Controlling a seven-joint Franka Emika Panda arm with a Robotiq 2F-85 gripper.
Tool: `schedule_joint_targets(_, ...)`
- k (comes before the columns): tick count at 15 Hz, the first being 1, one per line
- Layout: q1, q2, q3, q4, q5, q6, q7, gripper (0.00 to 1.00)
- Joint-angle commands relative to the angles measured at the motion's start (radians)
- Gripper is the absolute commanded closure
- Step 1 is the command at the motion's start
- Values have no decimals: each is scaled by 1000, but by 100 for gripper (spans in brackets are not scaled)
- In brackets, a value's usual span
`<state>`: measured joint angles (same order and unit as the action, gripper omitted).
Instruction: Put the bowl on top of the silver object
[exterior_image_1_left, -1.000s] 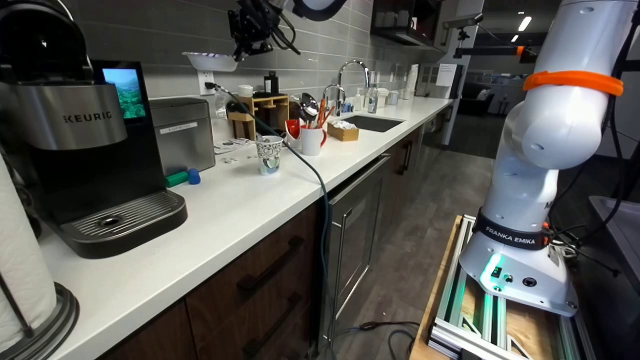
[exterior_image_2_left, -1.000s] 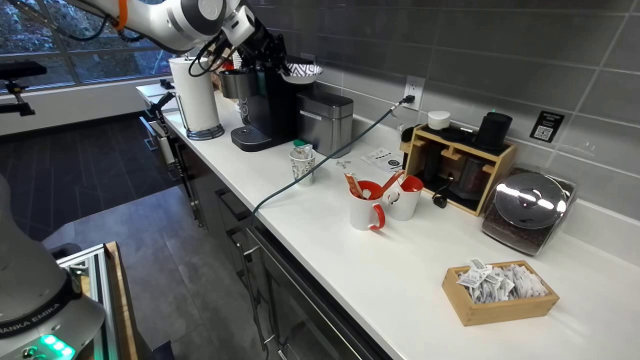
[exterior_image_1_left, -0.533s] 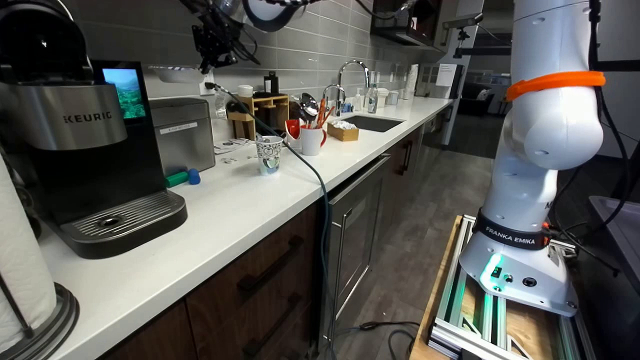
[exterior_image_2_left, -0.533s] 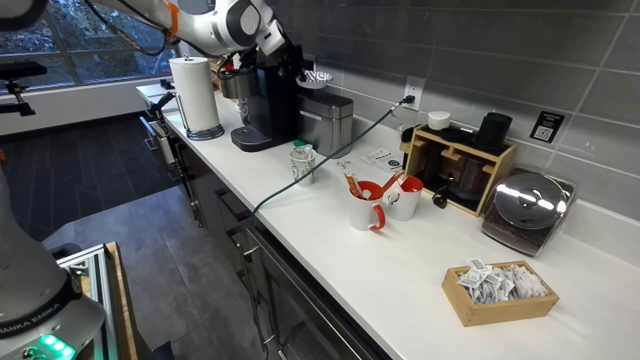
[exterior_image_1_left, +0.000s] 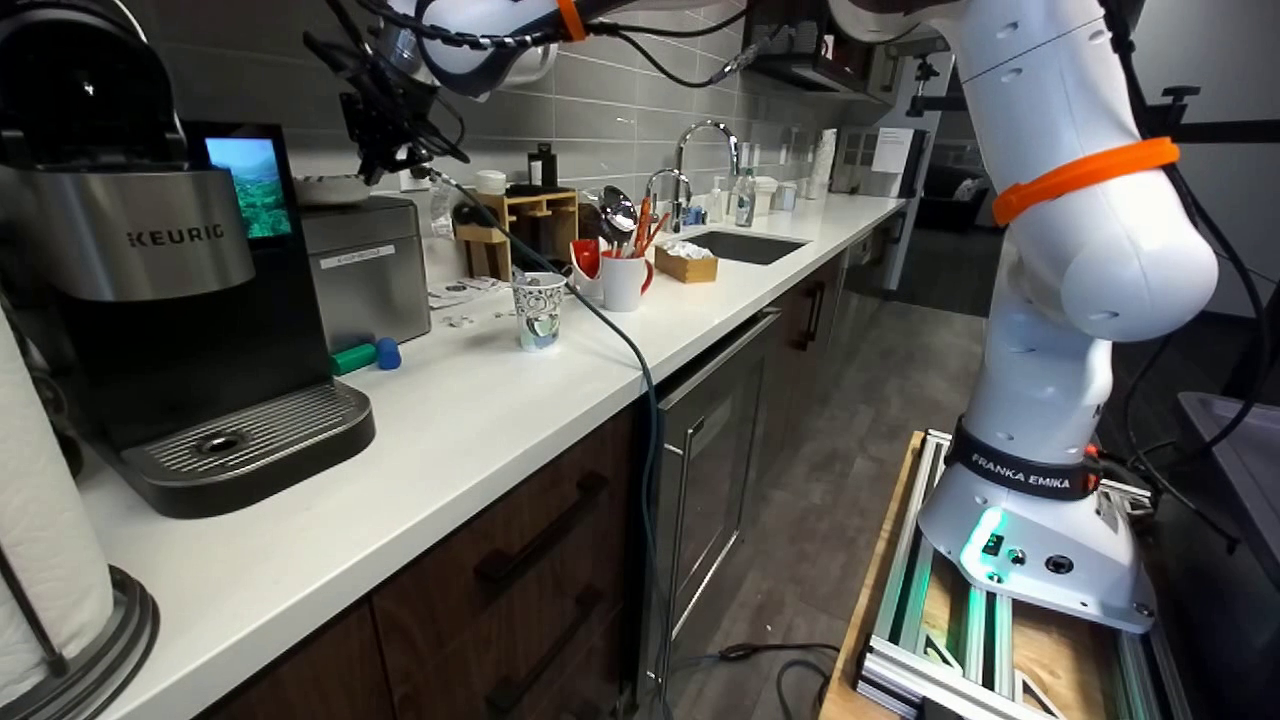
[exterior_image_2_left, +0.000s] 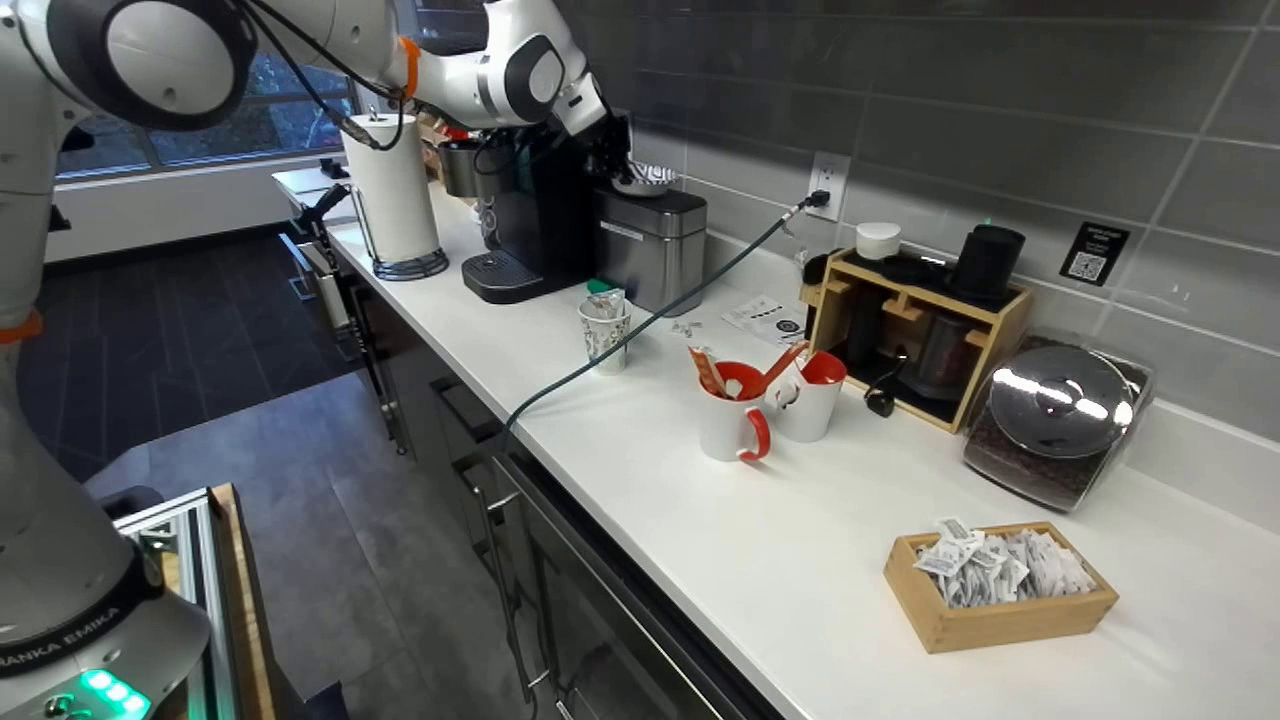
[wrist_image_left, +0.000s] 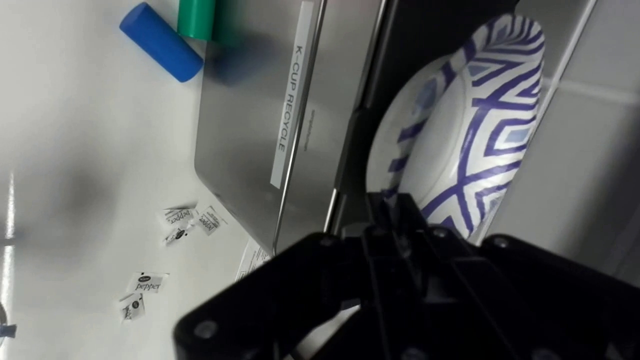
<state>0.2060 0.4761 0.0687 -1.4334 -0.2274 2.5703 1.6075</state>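
The bowl (wrist_image_left: 492, 115), white with a purple-blue zigzag pattern inside, shows in the wrist view and in both exterior views (exterior_image_1_left: 333, 189) (exterior_image_2_left: 645, 181). My gripper (wrist_image_left: 392, 202) is opening at its rim; it also shows in both exterior views (exterior_image_1_left: 376, 176) (exterior_image_2_left: 612, 172). The silver object (wrist_image_left: 250, 120) is a boxy metal bin with a dark lid and a K-cup recycle label, seen in both exterior views (exterior_image_1_left: 370, 285) (exterior_image_2_left: 650, 255). The bowl is at the lid, its far side toward the wall. I cannot tell whether its base touches the lid.
The black coffee machine (exterior_image_1_left: 190, 340) stands beside the silver bin. Green (exterior_image_1_left: 353, 358) and blue (exterior_image_1_left: 388, 353) cylinders lie at its foot. A patterned cup (exterior_image_1_left: 540, 312), a cable (exterior_image_2_left: 640, 328) across the counter and mugs (exterior_image_2_left: 733, 425) stand nearer the sink. The tiled wall (exterior_image_2_left: 760, 100) is close behind.
My gripper has carried the bowl down and toward the silver bin, from high above the counter to the level of its lid. The bin has not moved.
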Motion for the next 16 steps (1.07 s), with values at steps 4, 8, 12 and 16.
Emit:
schedule_joint_targets(4,42,-60,-69,-74,31,-22,-7,34)
schedule_joint_targets(8,-13,-191,-1,-283,142,64,-147,4)
schedule_joint_targets(12,-21,-319,22,-477,183,46,-362,0)
schedule_joint_targets(16,-9,-430,12,-699,112,12,-464,0)
